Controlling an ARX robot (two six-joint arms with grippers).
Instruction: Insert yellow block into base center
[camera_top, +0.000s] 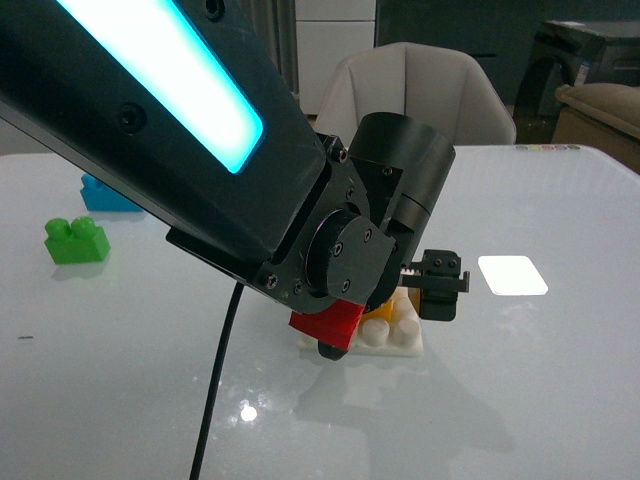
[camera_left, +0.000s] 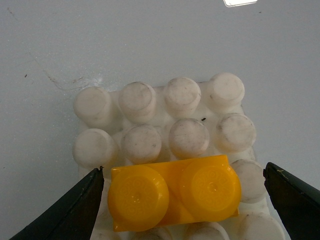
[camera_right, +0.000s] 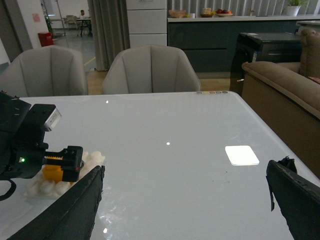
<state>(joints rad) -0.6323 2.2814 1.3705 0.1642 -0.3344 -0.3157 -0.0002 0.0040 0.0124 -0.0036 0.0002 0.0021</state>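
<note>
A glossy white table fills the room's foreground, with a pale chair behind it. From the front, the left arm hangs low over the base, hiding most of it; a green 2-stud brick and a blue brick sit well apart to the left, a smooth white patch to the right. The left wrist view shows the yellow block resting on the off-white studded base on an inner row, at about the centre, with the left gripper spread wide either side, one finger just beside the block. If the hard, slick plastic block sits off-centre or unpressed, it may fail the task. In the right wrist view the right gripper hangs open over bare table.
</note>
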